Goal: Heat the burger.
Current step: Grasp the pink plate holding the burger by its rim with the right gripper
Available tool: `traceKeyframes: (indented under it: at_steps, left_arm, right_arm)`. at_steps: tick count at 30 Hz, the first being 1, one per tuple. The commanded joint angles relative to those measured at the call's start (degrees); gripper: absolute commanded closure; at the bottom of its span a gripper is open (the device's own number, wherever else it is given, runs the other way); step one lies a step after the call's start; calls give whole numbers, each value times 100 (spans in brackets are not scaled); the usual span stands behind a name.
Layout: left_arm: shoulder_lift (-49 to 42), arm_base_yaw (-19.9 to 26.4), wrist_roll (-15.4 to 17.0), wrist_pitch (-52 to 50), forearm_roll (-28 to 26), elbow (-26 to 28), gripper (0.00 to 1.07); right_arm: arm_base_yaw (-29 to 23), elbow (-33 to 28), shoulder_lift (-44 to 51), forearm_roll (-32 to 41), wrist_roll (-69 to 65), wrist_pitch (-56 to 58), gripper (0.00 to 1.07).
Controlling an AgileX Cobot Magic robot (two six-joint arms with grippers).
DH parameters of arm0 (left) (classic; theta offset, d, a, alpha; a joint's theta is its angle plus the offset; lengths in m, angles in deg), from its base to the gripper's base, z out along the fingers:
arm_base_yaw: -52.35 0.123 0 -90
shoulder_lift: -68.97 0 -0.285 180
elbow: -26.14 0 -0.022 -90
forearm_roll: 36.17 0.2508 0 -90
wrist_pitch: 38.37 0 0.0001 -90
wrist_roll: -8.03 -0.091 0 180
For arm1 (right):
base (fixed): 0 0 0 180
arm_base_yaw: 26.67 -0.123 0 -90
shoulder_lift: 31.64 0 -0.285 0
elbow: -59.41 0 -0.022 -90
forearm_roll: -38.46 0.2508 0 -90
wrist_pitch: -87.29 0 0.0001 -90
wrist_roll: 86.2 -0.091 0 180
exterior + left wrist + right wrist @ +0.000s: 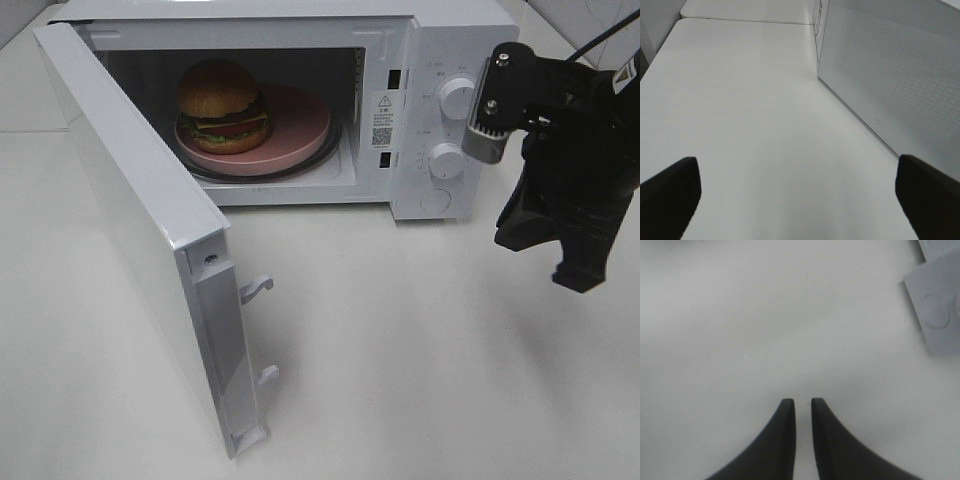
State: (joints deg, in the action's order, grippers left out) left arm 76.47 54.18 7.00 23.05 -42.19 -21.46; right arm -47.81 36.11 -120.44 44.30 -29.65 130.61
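one golden-bunned burger (221, 105) sat on a round pink plate (305, 122) in the white microwave (452, 38), upper left; left gripper (797, 165) gaped wide, right gripper (803, 403) barely cracked, both empty.

Burger (220, 92) bun glossy; microwave (440, 55) smooth white plastic; table (400, 330) matt white.

Bright, even overhead light; shadows on white table (420, 360) faint and soft. Microwave (440, 60) cavity dimmer; burger (222, 105) bun faintly glossy. Wrist views soft; right gripper (803, 401) outline blurred, near field unfocused.
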Motion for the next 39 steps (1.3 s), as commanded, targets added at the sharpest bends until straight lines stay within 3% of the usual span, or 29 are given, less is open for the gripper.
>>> traceKeyframes:
  at_steps: [1, 2, 8, 13, 14, 15, 17, 18, 19, 22, 31, 33, 39]
  left_arm:
    - [-17, 23, 29, -11, -17, 0, 9]
    - [-17, 23, 29, -11, -17, 0, 9]
    - [-17, 23, 29, -11, -17, 0, 9]
    - [-17, 23, 29, -11, -17, 0, 9]
    - [-17, 23, 29, -11, -17, 0, 9]
    - [-17, 23, 29, -11, -17, 0, 9]
    - [-17, 23, 29, -11, -17, 0, 9]
    - [-17, 23, 29, -11, -17, 0, 9]
    - [-17, 23, 29, -11, -17, 0, 9]
    - [-17, 23, 29, -11, -17, 0, 9]
    - [-17, 23, 29, -11, -17, 0, 9]
    - [-17, 23, 29, -11, -17, 0, 9]
    - [-17, 23, 29, -11, -17, 0, 9]
  right_arm:
    - [34, 34, 52, 0, 1238, 34, 96]
    - [34, 34, 52, -17, 1748, 11, 95]
    - [34, 34, 52, -476, 1885, -155, 92]
    - [34, 34, 52, -705, 1713, -350, 77]
    - [34, 34, 52, -636, 1335, -533, 63]
    - [34, 34, 52, -636, 1335, -533, 63]
    - [34, 34, 52, -625, 859, -791, 41]
    - [34, 34, 52, -625, 859, -791, 41]
    - [34, 34, 52, -625, 808, -882, 26]
    - [34, 34, -17, -665, 814, -974, 14]
    - [-447, 97, -418, -1117, 590, -1146, 14]
    - [-733, 338, -676, -1627, 115, -1215, 14]
    - [-1071, 819, -1117, -1828, 0, -1295, 16]
